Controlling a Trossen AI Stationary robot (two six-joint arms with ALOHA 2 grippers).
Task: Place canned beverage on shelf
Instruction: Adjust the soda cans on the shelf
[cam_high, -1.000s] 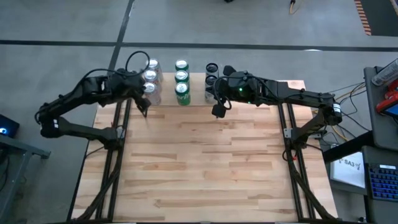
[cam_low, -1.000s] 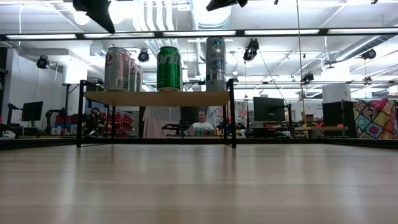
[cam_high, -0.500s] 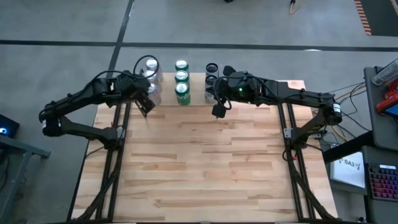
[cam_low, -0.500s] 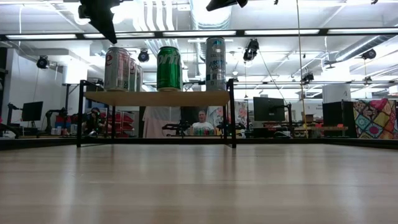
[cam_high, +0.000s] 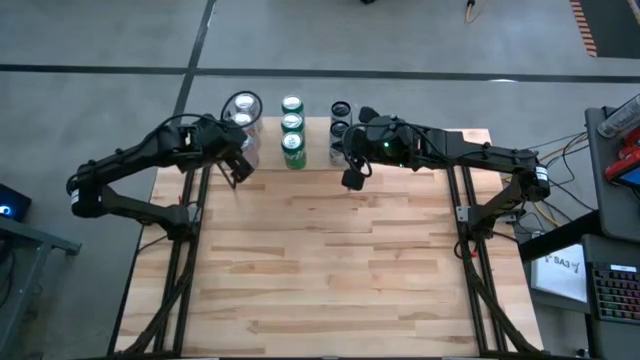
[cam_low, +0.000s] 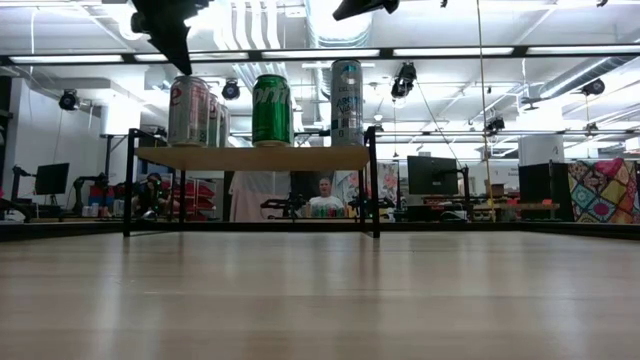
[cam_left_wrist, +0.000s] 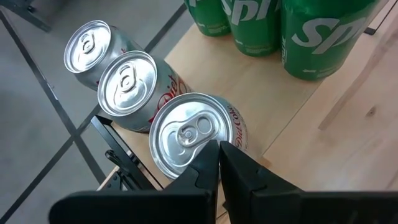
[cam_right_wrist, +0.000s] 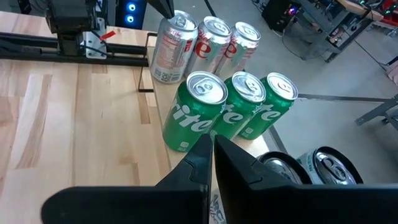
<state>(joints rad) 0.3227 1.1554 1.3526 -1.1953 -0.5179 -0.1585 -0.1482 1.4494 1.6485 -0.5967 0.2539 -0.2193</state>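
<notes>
The shelf (cam_low: 255, 157) stands at the table's far edge on thin black legs. It carries a row of silver cans (cam_high: 243, 125), a row of green cans (cam_high: 292, 130) and dark-topped cans (cam_high: 340, 125), all upright on their bases. My left gripper (cam_left_wrist: 219, 152) is shut, its tips just over the lid of the nearest silver can (cam_left_wrist: 189, 134); in the low view it (cam_low: 183, 62) sits right above that can (cam_low: 187, 110). My right gripper (cam_high: 351, 180) is shut and holds nothing, high over the shelf's right end (cam_low: 360, 8). My left gripper points down at a slant from the near left, its shut tips over the near rim of the nearest silver can's lid (cam_left_wrist: 200, 138). I cannot tell whether the tips touch the lid. The can stands upright on the shelf.
The green cans (cam_right_wrist: 205, 112) stand close beside the silver row, and the dark-topped cans (cam_right_wrist: 323, 165) beside them. The wooden tabletop (cam_high: 330, 260) stretches bare toward the near edge. Beyond the table, a person (cam_low: 323, 190) shows under the shelf.
My left gripper has sunk toward the nearest silver can and drifted a little toward the table's right, staying shut. The cans have kept their places.
</notes>
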